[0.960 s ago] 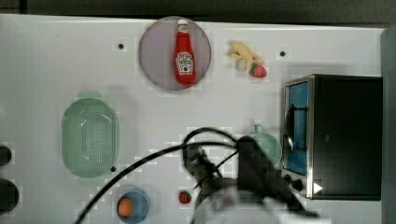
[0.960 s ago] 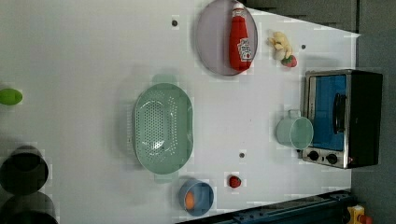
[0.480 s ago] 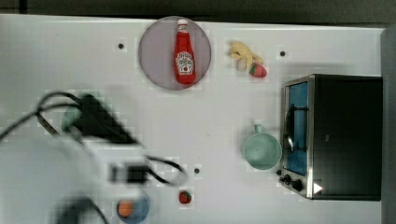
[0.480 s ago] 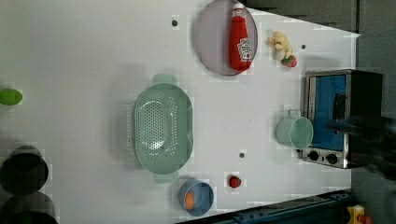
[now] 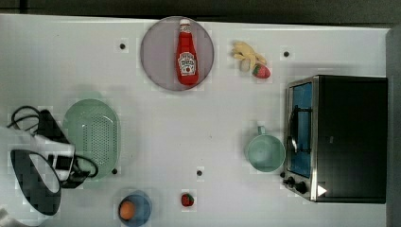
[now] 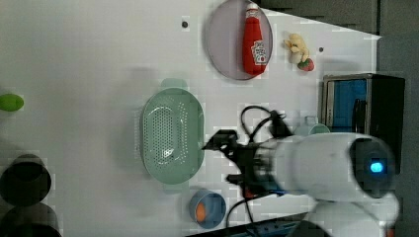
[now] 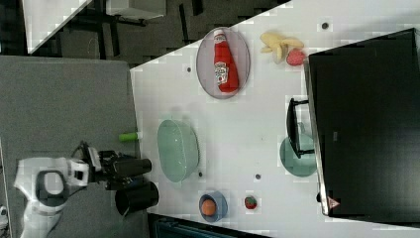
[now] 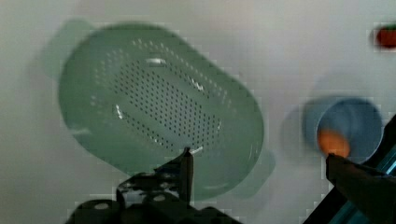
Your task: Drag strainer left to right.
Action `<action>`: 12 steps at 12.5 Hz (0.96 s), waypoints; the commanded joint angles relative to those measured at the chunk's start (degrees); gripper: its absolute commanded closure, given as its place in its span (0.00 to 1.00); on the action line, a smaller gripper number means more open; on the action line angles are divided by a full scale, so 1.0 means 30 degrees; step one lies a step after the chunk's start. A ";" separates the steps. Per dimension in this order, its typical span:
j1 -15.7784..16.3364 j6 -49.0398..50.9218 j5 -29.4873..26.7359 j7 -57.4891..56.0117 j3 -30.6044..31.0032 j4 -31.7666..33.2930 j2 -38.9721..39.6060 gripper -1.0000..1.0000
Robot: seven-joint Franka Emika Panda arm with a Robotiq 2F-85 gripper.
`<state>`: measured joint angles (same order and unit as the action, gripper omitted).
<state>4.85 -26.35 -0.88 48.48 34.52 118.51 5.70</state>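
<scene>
Strainer flat on table; arm above its rim, fingers spread.

Ketchup bottle lies on a plate.

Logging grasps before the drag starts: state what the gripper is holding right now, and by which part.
Nothing is held. The gripper is open above the strainer, one finger over its rim, the other apart; no contact shows.
</scene>
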 commanded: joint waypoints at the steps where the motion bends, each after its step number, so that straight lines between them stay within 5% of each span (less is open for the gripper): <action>1: -0.0586 -0.2251 0.0106 0.6317 0.0184 0.0991 0.0016 0.00; 7: -0.0551 -0.9266 0.0973 0.9183 -0.0265 0.3022 0.4516 0.00; 12: -0.0121 -1.2032 0.1250 0.9182 -0.1788 0.3018 0.7253 0.00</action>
<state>4.38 -62.95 2.09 73.35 29.88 127.57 30.27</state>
